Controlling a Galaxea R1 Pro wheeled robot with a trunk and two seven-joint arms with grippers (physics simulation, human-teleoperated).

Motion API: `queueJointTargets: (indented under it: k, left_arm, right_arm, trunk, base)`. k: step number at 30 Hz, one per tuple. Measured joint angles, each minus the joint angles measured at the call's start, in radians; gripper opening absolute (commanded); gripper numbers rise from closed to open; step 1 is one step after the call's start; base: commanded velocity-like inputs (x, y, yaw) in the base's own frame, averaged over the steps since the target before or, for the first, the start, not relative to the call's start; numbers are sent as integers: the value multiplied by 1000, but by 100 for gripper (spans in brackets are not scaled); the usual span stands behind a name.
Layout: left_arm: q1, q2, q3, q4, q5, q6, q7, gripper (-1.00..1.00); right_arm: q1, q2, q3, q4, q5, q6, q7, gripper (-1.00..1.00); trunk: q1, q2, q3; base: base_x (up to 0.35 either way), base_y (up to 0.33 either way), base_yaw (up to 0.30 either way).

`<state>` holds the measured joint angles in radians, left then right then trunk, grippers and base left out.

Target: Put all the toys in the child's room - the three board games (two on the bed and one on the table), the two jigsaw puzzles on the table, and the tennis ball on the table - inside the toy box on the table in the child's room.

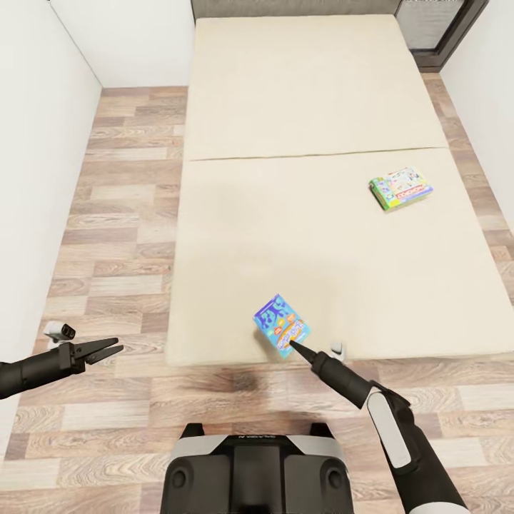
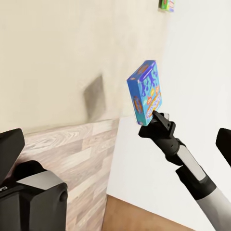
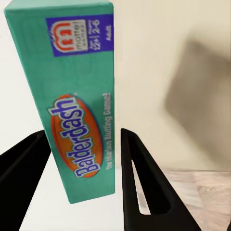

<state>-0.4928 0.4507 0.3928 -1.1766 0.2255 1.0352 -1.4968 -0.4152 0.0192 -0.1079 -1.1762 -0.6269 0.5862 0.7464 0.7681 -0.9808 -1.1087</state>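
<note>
A small blue board game hangs tilted just above the near edge of the beige bed, with my right gripper shut on its lower end. In the right wrist view its teal side, lettered "Balderdash", sits between the two black fingers. The left wrist view shows the same box held up, its shadow on the mattress. A second board game, green, white and red, lies flat on the bed's right side. My left gripper is open over the floor to the left of the bed, holding nothing.
The bed has a grey headboard at the far end. A white wall runs along the left, with a strip of wood-plank floor between it and the bed. A dark-framed window is at the back right. My base stands at the bed's foot.
</note>
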Motion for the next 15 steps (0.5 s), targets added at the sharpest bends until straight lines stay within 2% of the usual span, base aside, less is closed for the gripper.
queueJointTargets:
  k: [7, 15]
  left_arm:
    - [-1, 0, 0, 0, 0, 0, 1, 100]
    - [-1, 0, 0, 0, -1, 0, 3, 100]
  right_arm:
    - [-2, -1, 0, -19, 1, -1, 10, -100]
    - [-3, -4, 0, -135, 5, 10, 42, -100]
  trunk:
    - [-27, 49, 32]
    - [-58, 105, 70]
  base:
    - [0, 0, 50]
    - [0, 0, 75]
